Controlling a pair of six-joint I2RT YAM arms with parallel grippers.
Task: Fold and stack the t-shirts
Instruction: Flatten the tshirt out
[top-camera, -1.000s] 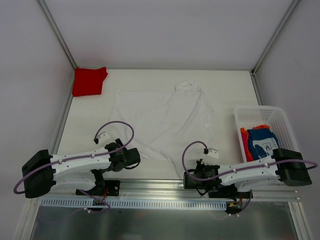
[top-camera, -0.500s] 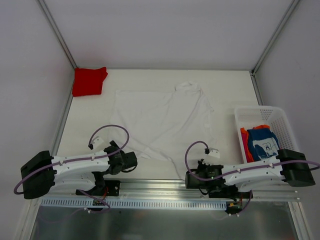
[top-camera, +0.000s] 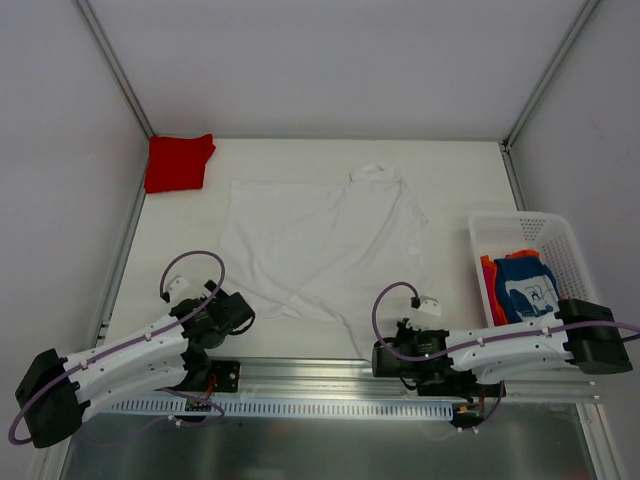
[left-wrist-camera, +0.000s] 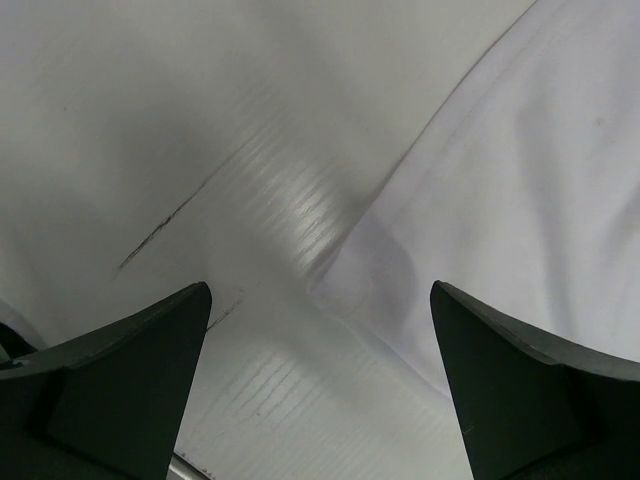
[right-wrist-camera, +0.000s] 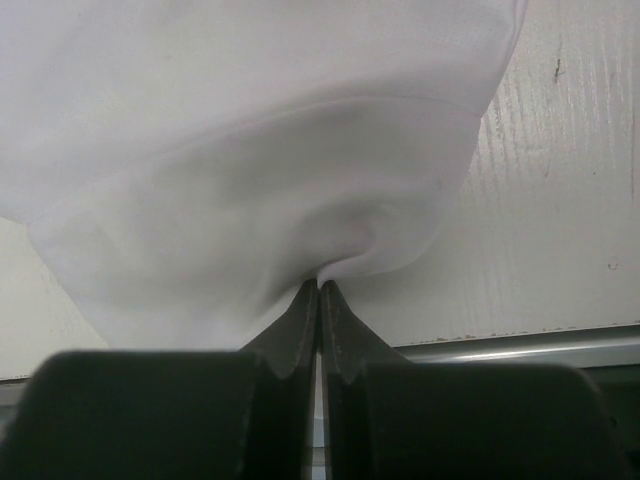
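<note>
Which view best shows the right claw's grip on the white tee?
Right wrist: the right claw is shut, pinching a fold of the white tee. Top external shows the whole tee, but the pinch is too small to judge. Left wrist shows only another tee edge beyond the open left claw.

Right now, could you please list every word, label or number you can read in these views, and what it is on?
None can be read. The blue t-shirt in the white mesh basket bears a white print, but it is too small to make out. Both wrist views show no text.
</note>
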